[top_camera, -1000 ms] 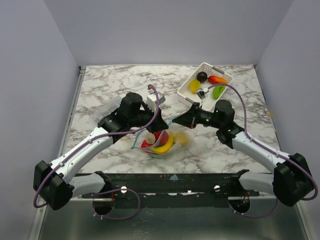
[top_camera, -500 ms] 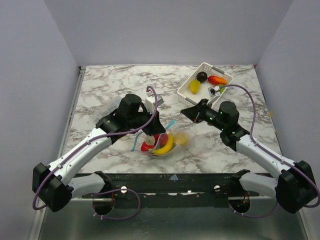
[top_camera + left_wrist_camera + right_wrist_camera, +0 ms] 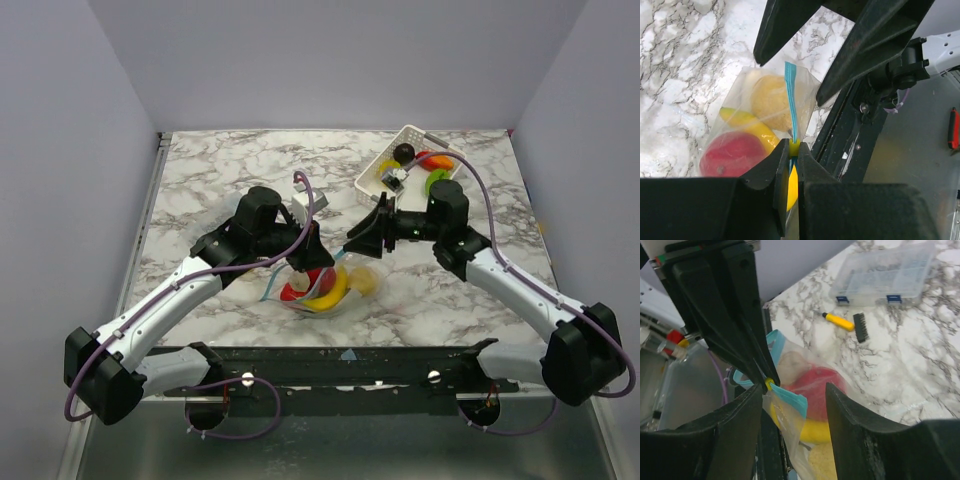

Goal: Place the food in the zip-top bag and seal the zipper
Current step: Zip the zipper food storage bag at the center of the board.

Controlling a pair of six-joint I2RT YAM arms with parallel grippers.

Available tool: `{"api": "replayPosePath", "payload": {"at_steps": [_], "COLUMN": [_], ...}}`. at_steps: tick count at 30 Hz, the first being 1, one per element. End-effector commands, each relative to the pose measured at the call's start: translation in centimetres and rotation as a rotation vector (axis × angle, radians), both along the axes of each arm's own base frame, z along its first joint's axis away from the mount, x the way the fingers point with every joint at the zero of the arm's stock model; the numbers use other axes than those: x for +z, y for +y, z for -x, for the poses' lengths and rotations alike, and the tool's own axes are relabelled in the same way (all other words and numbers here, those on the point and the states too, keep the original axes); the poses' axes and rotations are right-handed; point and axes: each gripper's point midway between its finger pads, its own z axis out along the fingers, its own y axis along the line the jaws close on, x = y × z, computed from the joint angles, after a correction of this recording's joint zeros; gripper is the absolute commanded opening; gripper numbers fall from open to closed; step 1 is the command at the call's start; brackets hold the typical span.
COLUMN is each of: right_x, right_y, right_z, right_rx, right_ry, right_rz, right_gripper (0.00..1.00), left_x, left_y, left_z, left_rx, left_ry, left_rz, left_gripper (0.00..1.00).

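The zip-top bag (image 3: 345,298) hangs crumpled just above the marble, between the two arms. Inside it lie a red food piece (image 3: 732,152), a yellow banana (image 3: 747,122) and a pale yellow piece (image 3: 771,102). My left gripper (image 3: 303,262) is shut on the light blue zipper (image 3: 791,107), at its small yellow tab (image 3: 794,147). My right gripper (image 3: 352,240) stands open right beside it. The zipper's free end (image 3: 790,396) lies between the right fingers (image 3: 850,412) without touching them. More food sits in the white basket (image 3: 380,155): a dark purple piece (image 3: 404,152), an orange one (image 3: 432,158) and a green one (image 3: 437,183).
A clear stiff box with dark blue latches (image 3: 890,275) lies on the marble beyond the bag, with a yellow-and-black tool (image 3: 839,322) beside it. The table's near edge and a black rail (image 3: 840,145) run just below the bag.
The right gripper, shut by the bag a second ago, drew back toward the basket, then returned to the bag's mouth and opened. The left gripper kept its hold.
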Motion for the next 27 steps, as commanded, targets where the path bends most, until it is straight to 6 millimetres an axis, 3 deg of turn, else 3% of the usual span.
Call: {"api": "replayPosePath", "payload": {"at_steps": [1,6,18,27], "right_x": [0.0,-0.8,-2.8,-2.4], "right_y": [0.5,0.5,0.9,1.6], "right_z": [3.0,4.1,3.9,4.1], "right_rx": [0.268,0.405,0.466,0.496], "right_ry": [-0.001,0.057,0.07,0.022], "right_rz": [0.027,0.055,0.228,0.252], "right_gripper": [0.58,0.56,0.43,0.34], "left_x": [1.9,2.0,1.7,1.4], "left_y": [-0.5,-0.3,-0.6,-0.5], "left_z": [0.4,0.9,1.1,1.1], "left_rx": [-0.062,-0.097,-0.148,-0.145], "left_ry": [-0.043,-0.057,-0.038,-0.035], "left_rz": [0.052,0.041,0.011,0.009], "left_gripper": [0.0,0.0,0.0,0.0]}}
